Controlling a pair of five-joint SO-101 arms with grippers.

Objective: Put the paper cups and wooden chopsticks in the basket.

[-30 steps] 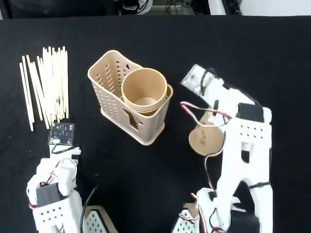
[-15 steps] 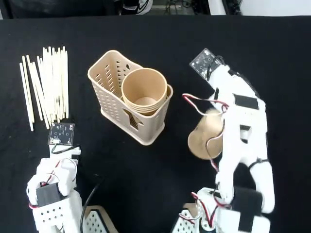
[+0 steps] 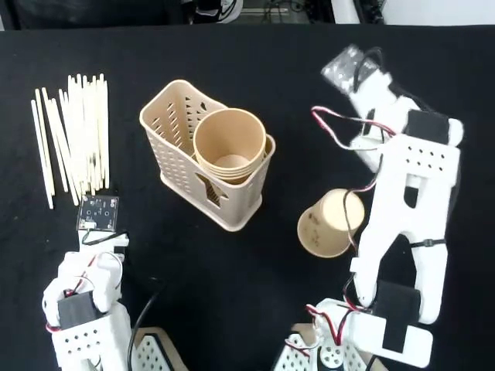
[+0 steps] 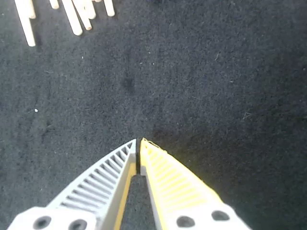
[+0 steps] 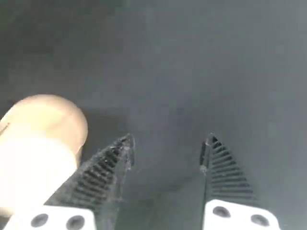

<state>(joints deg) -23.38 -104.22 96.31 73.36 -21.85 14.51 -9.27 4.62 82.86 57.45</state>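
Though upside down, cup (image 3: 331,222) beside right claw (image 5: 169,140)

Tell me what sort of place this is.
Probably a robotics lab bench or hobby workspace. A black-covered table carries two small white arms with exposed wiring, the left arm and the right arm, plus practice props: a basket and loose chopsticks.

A: Light level?
B: Even and bright, from above; the white right arm (image 3: 414,193) shows near glare, the black table (image 3: 255,54) none.
A: Shadows?
B: Soft, faint; one beside the cup (image 5: 43,139), right wrist view.
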